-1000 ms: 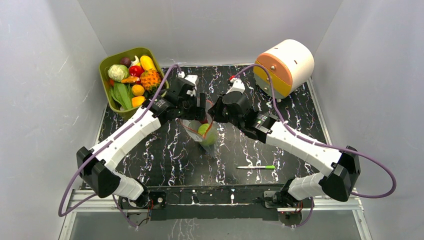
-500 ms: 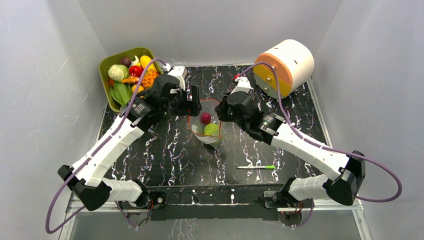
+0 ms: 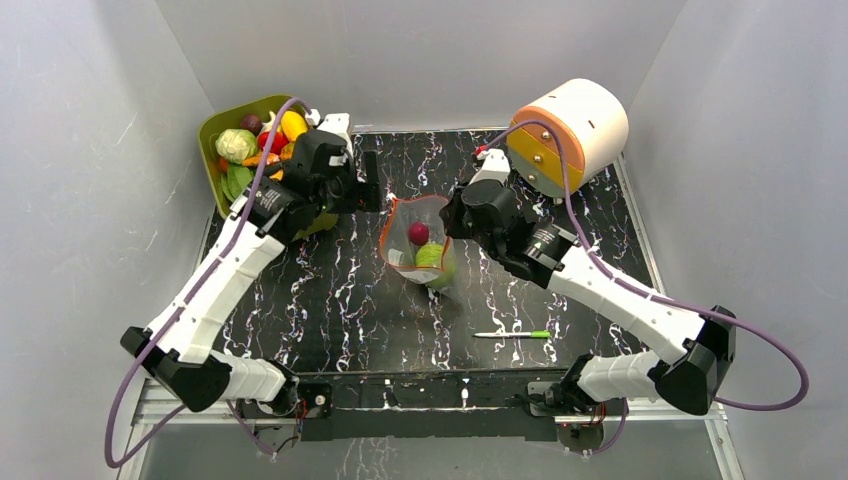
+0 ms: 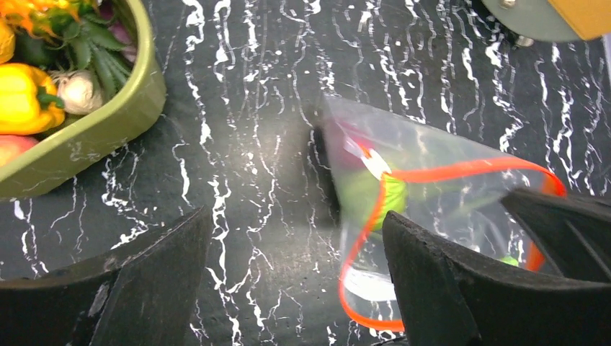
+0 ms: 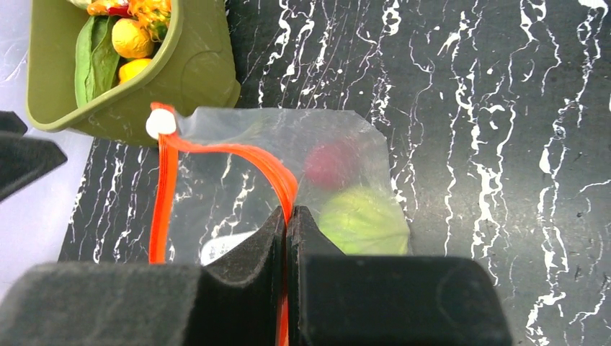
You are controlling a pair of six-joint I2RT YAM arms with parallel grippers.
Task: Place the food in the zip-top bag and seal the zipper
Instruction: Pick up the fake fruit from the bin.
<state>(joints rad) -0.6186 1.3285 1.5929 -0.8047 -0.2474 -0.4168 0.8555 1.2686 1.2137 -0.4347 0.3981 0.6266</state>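
Green-white pen [image 3: 512, 334] nearest arm bases. Mid-table, clear zip-top bag [image 3: 400, 262] holds green piece [image 3: 431, 256], red piece [image 3: 418, 233]. Right gripper [image 5: 288, 216] pinches red zipper [image 5: 266, 164]. Left gripper [image 4: 295, 231] gapes wide, empty, beside bag. Far left: more food [image 3: 237, 145] in olive tray [image 5: 194, 72].

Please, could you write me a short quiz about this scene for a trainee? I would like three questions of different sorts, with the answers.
1. True or false: the right end effector is shut on the zipper of the bag.
2. What lies inside the bag? A) a red piece and a green piece; B) two yellow pieces; C) nothing.
3. Fill in: the left end effector is ___ and holds nothing.

Key: 1 true; 2 A; 3 open.
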